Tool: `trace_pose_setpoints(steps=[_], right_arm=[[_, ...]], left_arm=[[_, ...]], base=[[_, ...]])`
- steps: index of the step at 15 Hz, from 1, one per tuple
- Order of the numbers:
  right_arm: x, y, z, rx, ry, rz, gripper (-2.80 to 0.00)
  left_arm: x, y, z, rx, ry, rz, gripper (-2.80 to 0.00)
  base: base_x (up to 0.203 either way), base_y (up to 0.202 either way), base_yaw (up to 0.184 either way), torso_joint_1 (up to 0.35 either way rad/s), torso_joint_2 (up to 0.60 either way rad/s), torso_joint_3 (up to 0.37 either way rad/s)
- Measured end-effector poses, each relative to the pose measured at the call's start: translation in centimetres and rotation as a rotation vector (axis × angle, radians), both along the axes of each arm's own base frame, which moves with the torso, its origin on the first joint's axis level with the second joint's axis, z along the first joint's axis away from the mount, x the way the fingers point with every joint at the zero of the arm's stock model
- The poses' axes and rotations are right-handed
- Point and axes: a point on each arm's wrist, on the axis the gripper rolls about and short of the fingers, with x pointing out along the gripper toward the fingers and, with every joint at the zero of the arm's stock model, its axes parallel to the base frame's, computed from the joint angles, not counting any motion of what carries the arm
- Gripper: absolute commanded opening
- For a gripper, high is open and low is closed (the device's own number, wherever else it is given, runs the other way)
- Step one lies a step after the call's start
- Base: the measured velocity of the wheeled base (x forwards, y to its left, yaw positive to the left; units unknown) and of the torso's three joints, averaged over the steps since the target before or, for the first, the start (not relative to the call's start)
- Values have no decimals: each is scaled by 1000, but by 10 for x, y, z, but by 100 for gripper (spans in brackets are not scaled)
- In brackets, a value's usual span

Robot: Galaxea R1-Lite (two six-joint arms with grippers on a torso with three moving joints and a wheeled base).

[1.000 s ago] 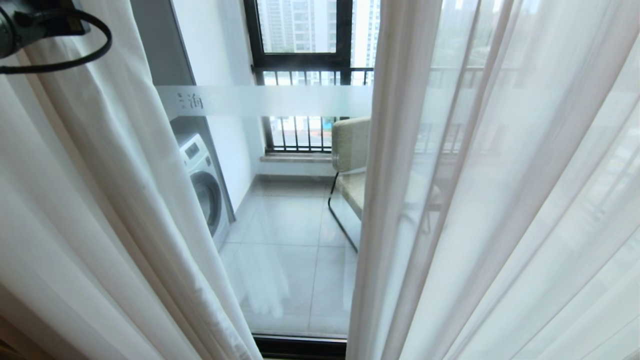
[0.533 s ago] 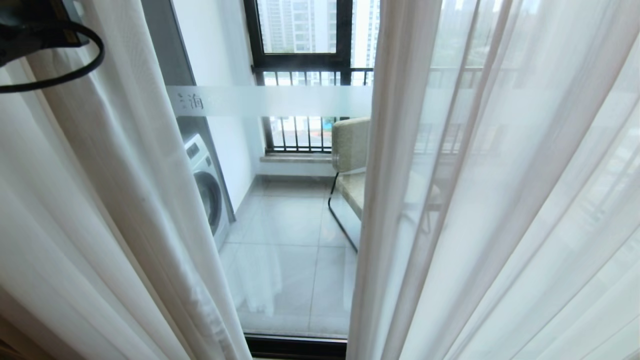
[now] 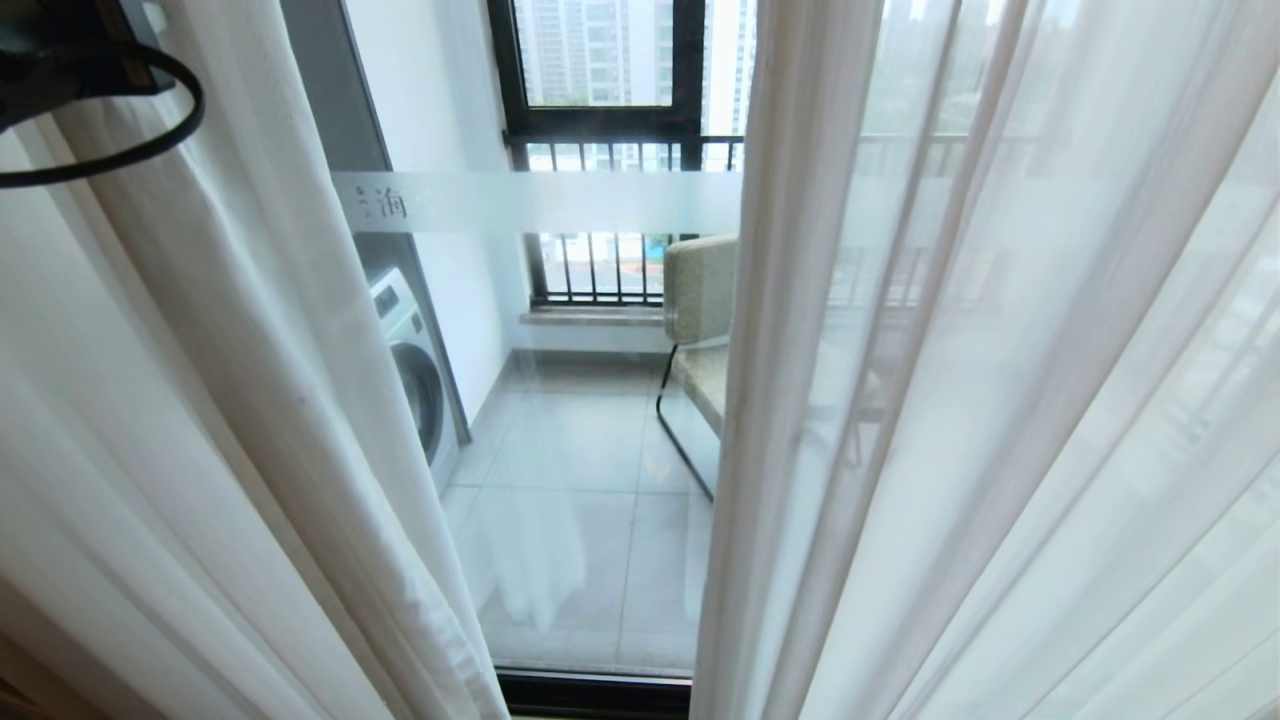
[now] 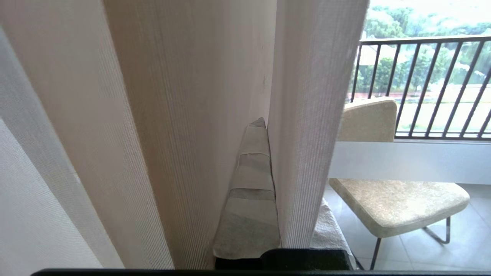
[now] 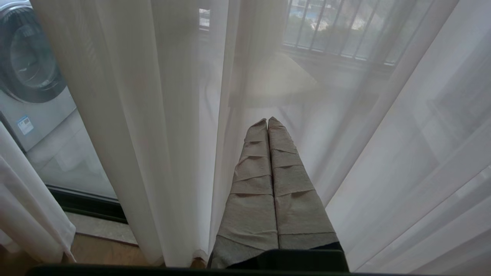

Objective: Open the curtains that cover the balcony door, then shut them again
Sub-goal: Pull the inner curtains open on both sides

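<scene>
The curtains hang parted in the head view: a left sheer panel (image 3: 200,400) and a right sheer panel (image 3: 1000,400). Between them shows the balcony door (image 3: 580,450), clear glass with a frosted band (image 3: 540,200) and a black bottom frame (image 3: 600,692). My left arm (image 3: 60,60) is at the top left against the left panel. In the left wrist view my left gripper (image 4: 268,126) is shut on a vertical curtain fold (image 4: 307,134). One padded finger (image 4: 249,191) shows beside it. My right gripper (image 5: 267,122) is shut and empty, low in front of the right sheer (image 5: 383,153).
Behind the glass are a washing machine (image 3: 410,360) on the left, a beige chair (image 3: 700,300) on black legs, a tiled balcony floor (image 3: 580,520) and a black-framed window with railing bars (image 3: 600,130).
The left panel's inner edge has shifted slightly to the right over most of its height, covering a little more glass. The left arm has moved a little with it. The right arm is still.
</scene>
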Motion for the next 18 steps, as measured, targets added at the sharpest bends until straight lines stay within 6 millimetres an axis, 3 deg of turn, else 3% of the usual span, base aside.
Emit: trace_pose_setpoints(steps=[12,18], right_arm=[[0,0,0,-1,0,0,-280],[0,0,0,0,0,0,-280]], left_arm=[[3,11,-4,-9,13,43,-280],[2,12,-7,-34,20,44,-280]], base=[[0,0,0,0,0,0],[1,167,-1,2,2,3]])
